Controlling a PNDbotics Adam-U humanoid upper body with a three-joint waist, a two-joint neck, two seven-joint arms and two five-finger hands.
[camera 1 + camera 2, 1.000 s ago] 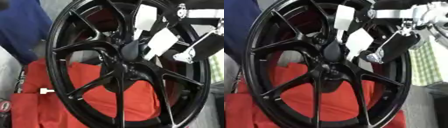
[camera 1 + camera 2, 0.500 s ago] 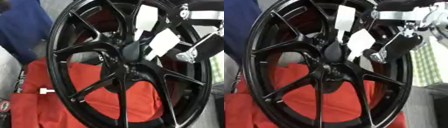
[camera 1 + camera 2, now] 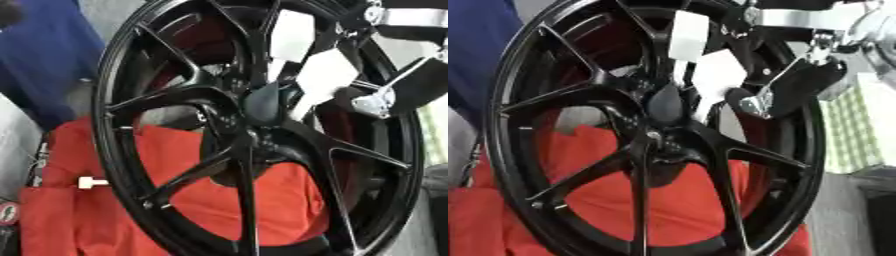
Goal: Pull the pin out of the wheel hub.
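My right hand (image 3: 319, 80) reaches in from the upper right, its black fingers at the head of a white pin standing in the wheel hub (image 3: 262, 102); whether they clamp the pin cannot be told

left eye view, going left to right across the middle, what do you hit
blue cloth → small white piece on the red cloth → wheel's left rim → wheel hub → right hand → wheel's right rim
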